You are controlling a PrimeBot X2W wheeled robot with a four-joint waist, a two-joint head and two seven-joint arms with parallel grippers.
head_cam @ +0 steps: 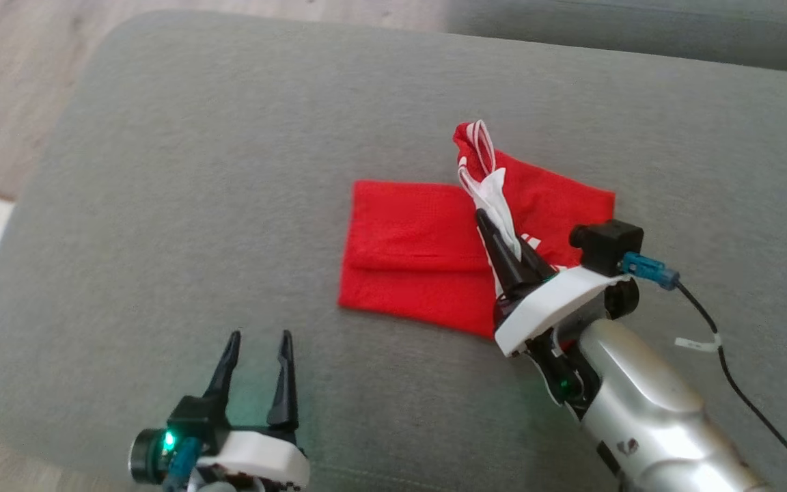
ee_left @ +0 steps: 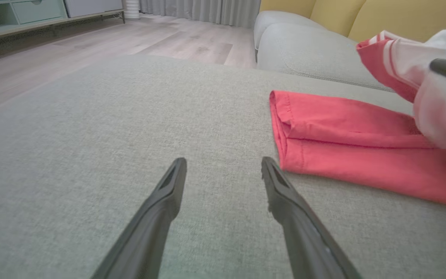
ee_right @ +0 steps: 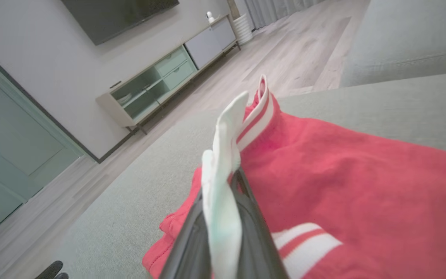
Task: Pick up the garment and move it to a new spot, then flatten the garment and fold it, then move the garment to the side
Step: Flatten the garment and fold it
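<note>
The garment (head_cam: 414,253) is red with white striped trim and lies partly folded on the grey sofa cushion (head_cam: 195,171). My right gripper (head_cam: 499,232) is shut on the garment's white trimmed edge (ee_right: 223,186) and lifts it above the folded red part (ee_right: 343,174). A raised red and white corner (head_cam: 479,140) stands up beyond the fingers. My left gripper (head_cam: 257,338) is open near the cushion's front edge, to the left of the garment (ee_left: 343,147), with nothing between its fingers (ee_left: 168,186).
The second grey cushion (ee_left: 304,50) and yellow backrest (ee_left: 401,15) lie beyond the garment. Wooden floor (ee_left: 110,35) borders the cushion's left side, with a TV cabinet (ee_right: 165,77) against the wall. A black cable (head_cam: 742,389) trails from the right wrist.
</note>
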